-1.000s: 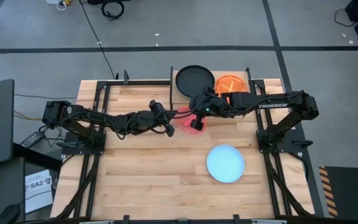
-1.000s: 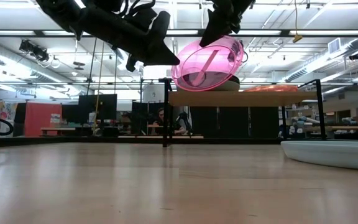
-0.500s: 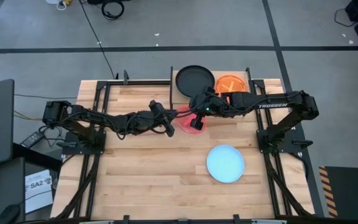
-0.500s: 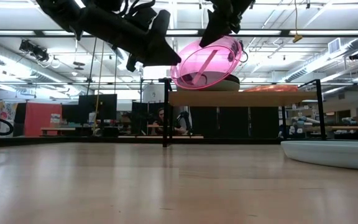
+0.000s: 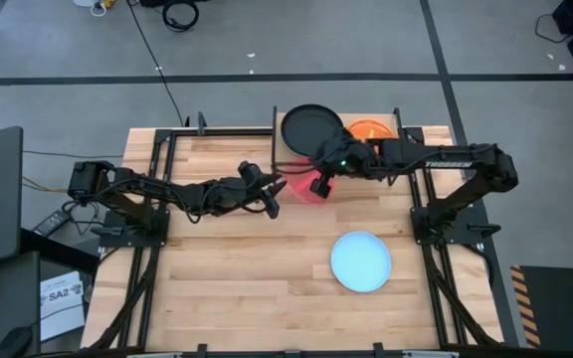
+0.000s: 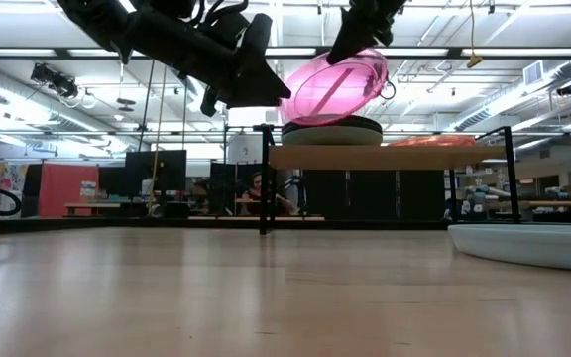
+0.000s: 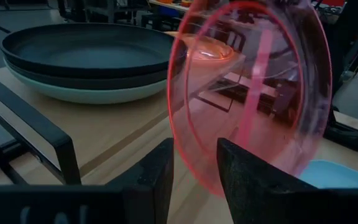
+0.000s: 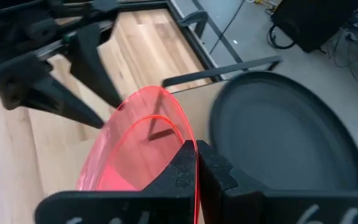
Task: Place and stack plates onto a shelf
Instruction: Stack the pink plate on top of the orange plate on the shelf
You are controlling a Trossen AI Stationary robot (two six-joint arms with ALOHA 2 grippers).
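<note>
Right fingers (image 8: 194, 163) are pinched shut on the rim of the pink plate (image 6: 333, 87), holding it tilted on edge in the air, mostly over the bench in front of the black plate (image 5: 311, 128) that sits on a pale green plate (image 6: 332, 133) at the shelf's (image 6: 385, 156) left end. The left gripper (image 5: 270, 197) hangs just beside the pink plate, out over the bench (image 5: 217, 278), its fingers (image 7: 160, 174) parted and holding nothing, with the plate's lower rim looking as if it dips into the gap between them, contact not clear. Here's the worry: it's a thin edge grip on a slick translucent plate held steeply, so I'd say it could swivel or slip out if the wrist jerks. Its low edge hangs over the bench in front of the black plate, so carrying it in low before levelling could clip that stack and shove it along the shelf. The left fingers are close enough to catch the plate too. The orange plate (image 5: 368, 129) lies on the shelf's right end, partly under the right arm, and the blue plate (image 5: 360, 261) waits well apart on the bench. Against a second ago, the right arm has carried the pink plate up and back toward the shelf, so it now clears the black plate's top, while the left arm has hardly stirred.
</note>
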